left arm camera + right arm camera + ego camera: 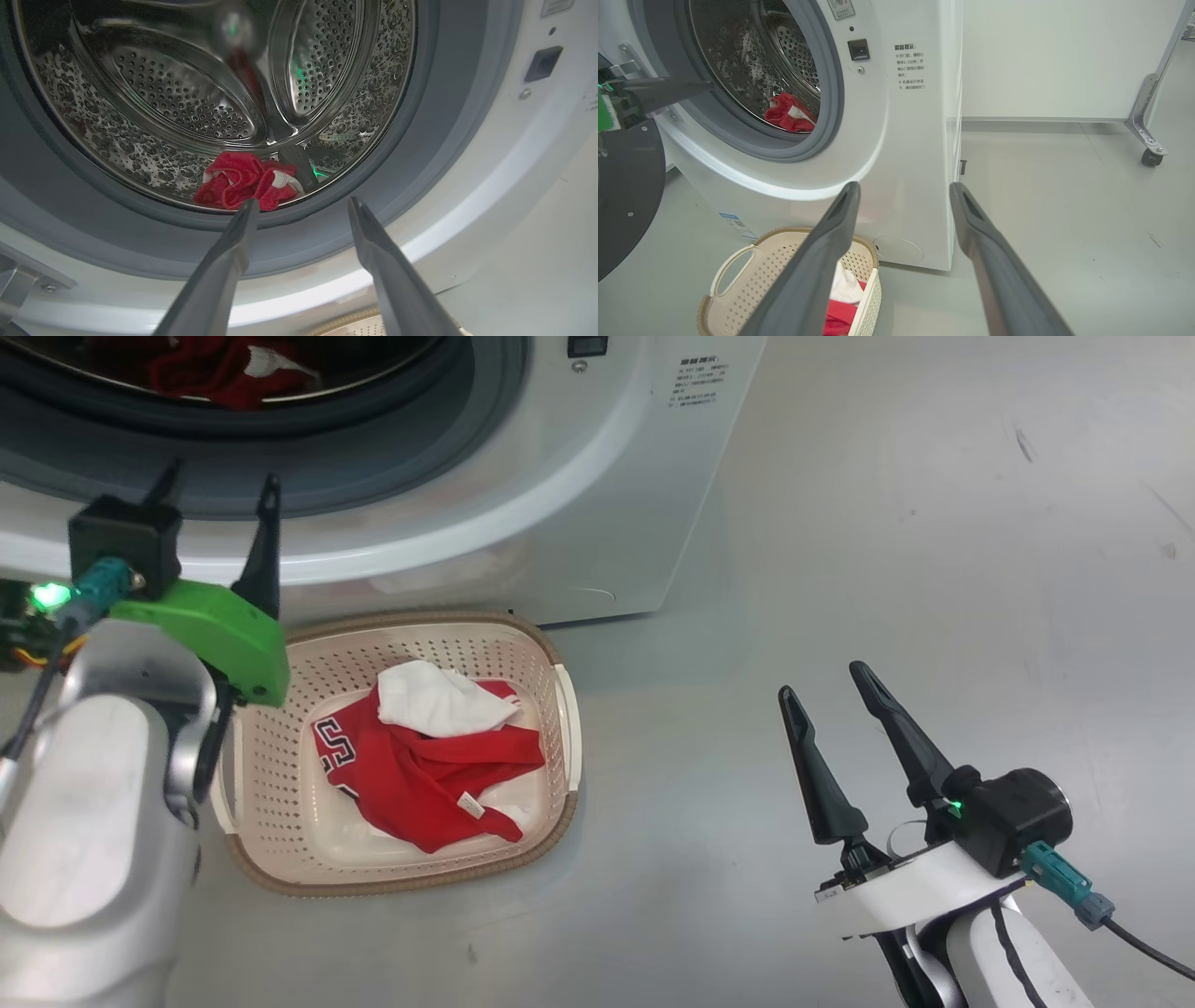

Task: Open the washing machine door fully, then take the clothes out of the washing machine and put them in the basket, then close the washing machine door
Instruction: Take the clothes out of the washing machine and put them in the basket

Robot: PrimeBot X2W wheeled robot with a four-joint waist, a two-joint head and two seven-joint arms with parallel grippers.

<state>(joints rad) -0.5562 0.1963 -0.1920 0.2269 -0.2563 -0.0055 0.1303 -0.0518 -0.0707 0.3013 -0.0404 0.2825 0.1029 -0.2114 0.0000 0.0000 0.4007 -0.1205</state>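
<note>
Left pincer (302,201): fingers apart, empty, aimed at the drum (177,98). Clothes (243,186): a small red-and-white bundle lying low at the drum's near edge, just behind the grey seal (289,242). Judged light, soft and limp. Best pinched at a raised fold on top, and likely to trail. The washing machine (560,523) stands open. The basket (411,616) on the floor in front holds a red garment (420,775). Right pincer (822,679): apart, empty, well to the right.

We lose part of the basket (775,266) and its clothes (845,289) behind our right fingers (822,261); beyond our left fingers (222,270), the drum (177,93) shows clearly.
</note>
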